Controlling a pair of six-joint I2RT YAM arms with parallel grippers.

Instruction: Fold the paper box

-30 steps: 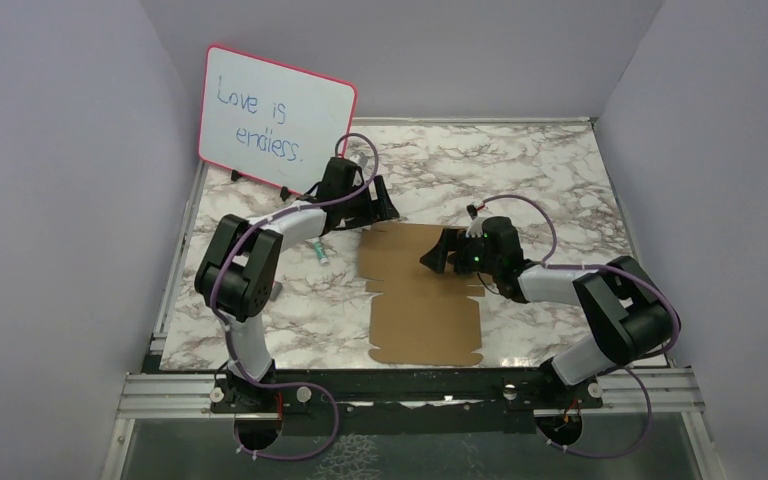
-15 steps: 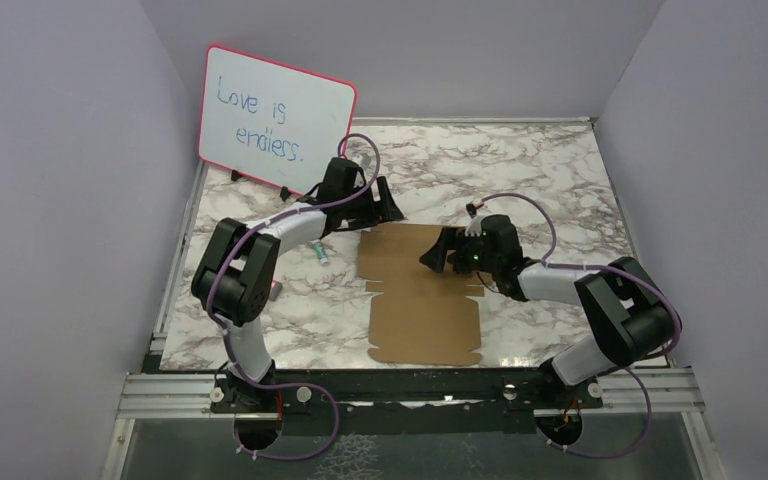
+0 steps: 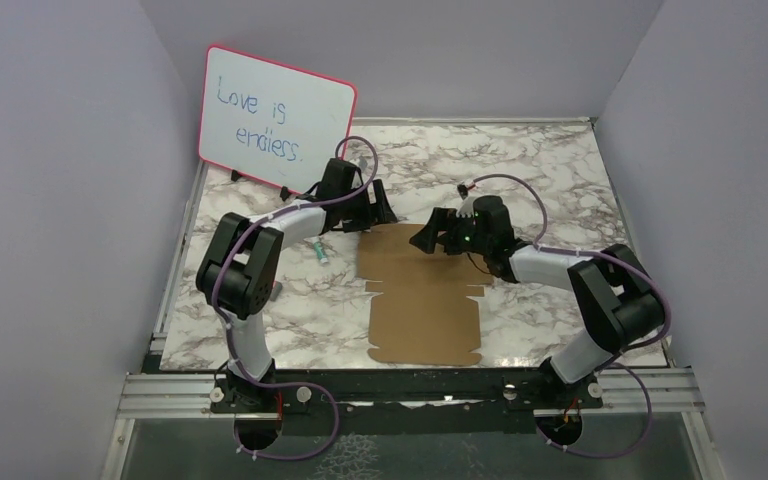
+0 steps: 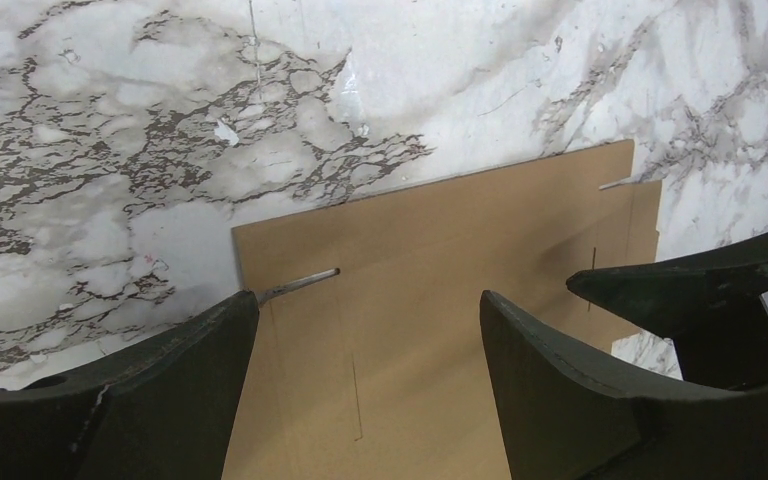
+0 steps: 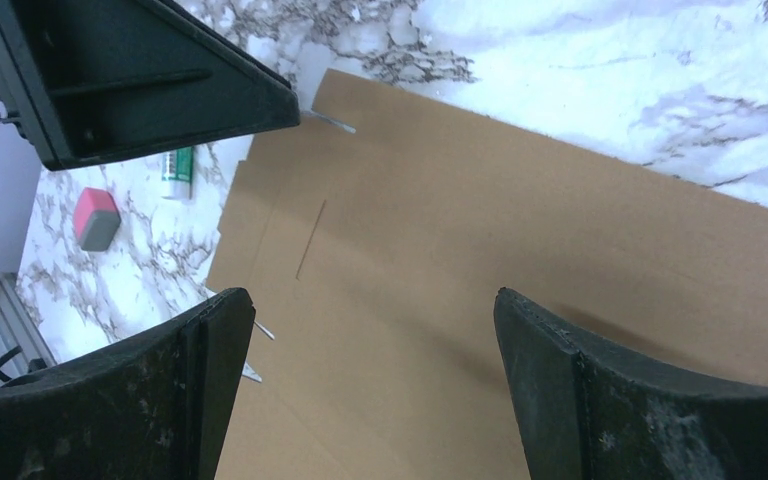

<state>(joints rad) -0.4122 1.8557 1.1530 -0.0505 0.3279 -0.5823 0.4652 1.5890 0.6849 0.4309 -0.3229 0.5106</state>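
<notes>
The paper box (image 3: 422, 305) is a flat brown die-cut sheet with notched flaps, lying on the marble table. My left gripper (image 3: 382, 208) hovers open just past the sheet's far left corner. In the left wrist view its jaws (image 4: 368, 300) stand wide apart above the paper box (image 4: 440, 230) with nothing between them. My right gripper (image 3: 424, 238) is open over the sheet's far end. Its jaws (image 5: 372, 295) also straddle bare cardboard (image 5: 520, 200). The two grippers face each other closely, and each shows in the other's wrist view.
A pink-framed whiteboard (image 3: 278, 120) stands at the back left, behind the left arm. A green-capped marker (image 3: 319, 252) and a pink eraser (image 5: 95, 218) lie on the table left of the sheet. Grey walls close in both sides.
My right gripper has moved up and left toward the sheet's far edge, closer to the left gripper. The left gripper shifted slightly; both stay open.
</notes>
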